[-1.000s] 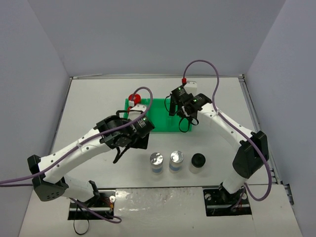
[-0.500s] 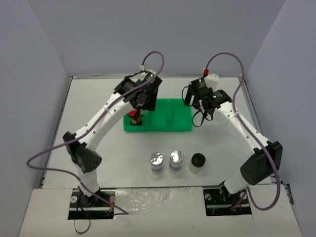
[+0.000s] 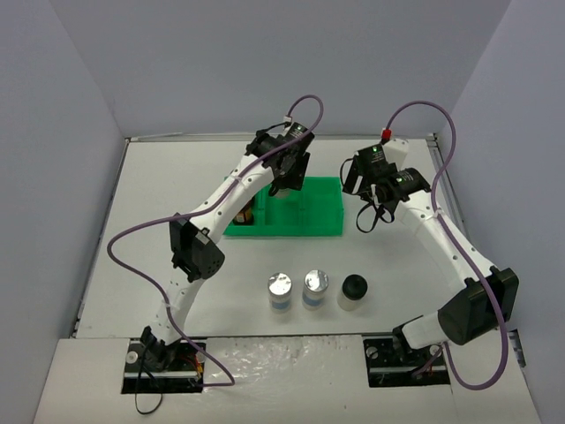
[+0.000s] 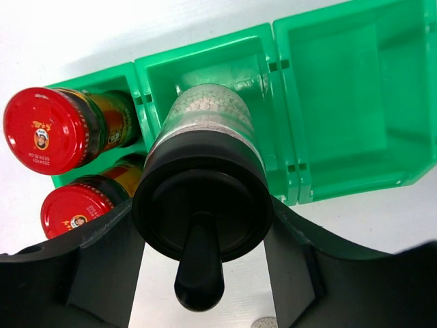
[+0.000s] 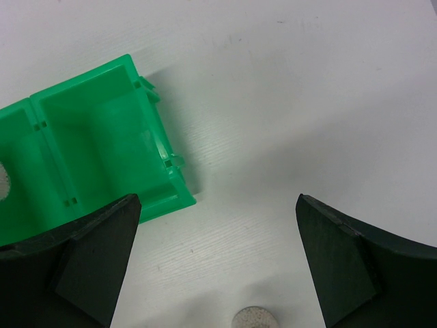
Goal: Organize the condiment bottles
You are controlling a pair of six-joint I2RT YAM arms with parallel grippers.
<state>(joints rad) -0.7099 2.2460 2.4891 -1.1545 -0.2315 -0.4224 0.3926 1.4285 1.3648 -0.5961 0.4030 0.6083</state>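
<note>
Over the middle bay point(image 4: 205, 65) of the tray point(image 4: 355, 102), the left gripper point(image 4: 202, 219) is closed on one black-capped jar point(image 4: 205, 178); its long axis is tilted well off straight down. Two red-capped jars point(image 4: 44, 130) stand at its 9 o'clock. On the table point(image 3: 159, 247), at the tray's 6 o'clock, stand two silver-capped jars point(image 3: 280, 284) and a second black-capped jar point(image 3: 354, 286). The right gripper point(image 5: 218, 205), wide open and empty, seems nearer to them.

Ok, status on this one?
Left gripper shut on black-capped jar at tray middle compartment. Right gripper open, empty. Three jars on table. Nothing blocking.
</note>
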